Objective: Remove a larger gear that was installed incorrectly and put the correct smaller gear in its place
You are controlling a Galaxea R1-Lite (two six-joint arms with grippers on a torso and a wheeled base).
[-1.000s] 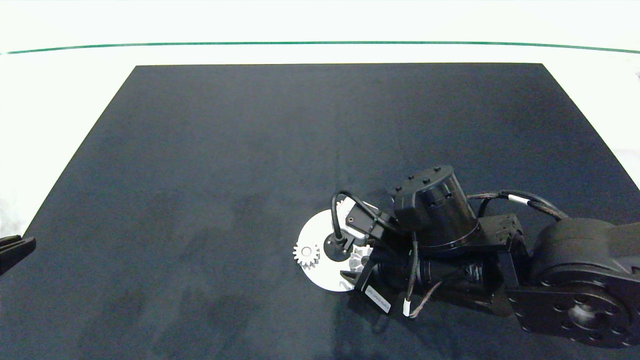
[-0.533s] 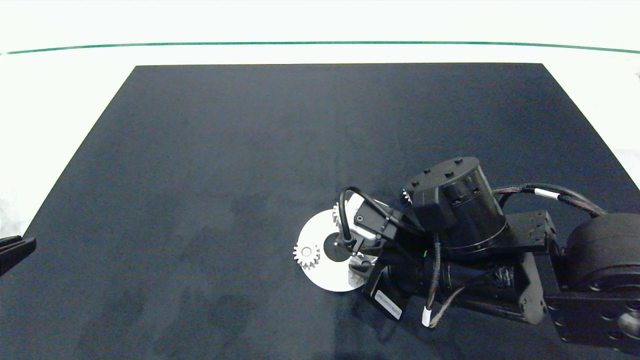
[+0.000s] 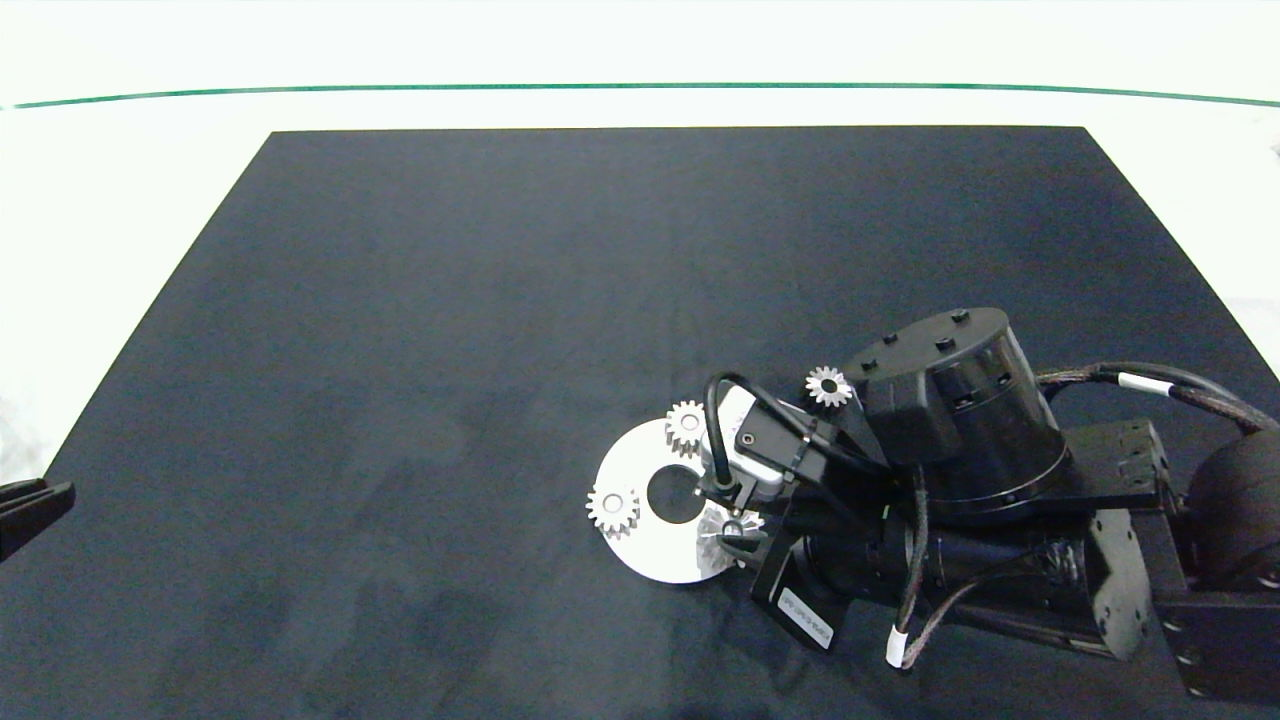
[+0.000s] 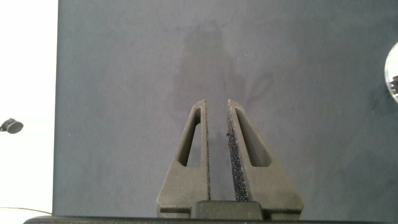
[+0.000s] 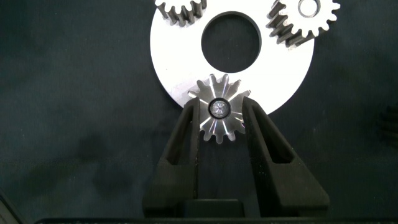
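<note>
The larger gear point(image 5: 219, 116), shiny with long splayed teeth, sits at the rim of a white disc point(image 5: 286, 68) that has a round central hole. My right gripper point(image 5: 221, 112) is shut on it, one finger pressed against the teeth on each side. In the head view the right gripper point(image 3: 735, 530) and wrist hide most of the larger gear point(image 3: 722, 522). The smaller gear point(image 3: 828, 386), star-like, lies on the dark mat beyond the right wrist, off the white disc point(image 3: 640, 545). My left gripper point(image 4: 217, 118) is shut and holds nothing, parked at the table's left edge point(image 3: 30, 500).
Two small blunt-toothed gears stand on the disc, one at its far edge point(image 3: 686, 427) and one at its left edge point(image 3: 612, 510). The black mat point(image 3: 450, 300) covers the table; white table shows around it. The bulky right arm point(image 3: 1000, 500) fills the near right.
My right arm and wrist have shifted right, uncovering the disc's hole, the far blunt gear and the smaller gear on the mat. The larger gear has stayed at the disc's rim. Left arm unchanged.
</note>
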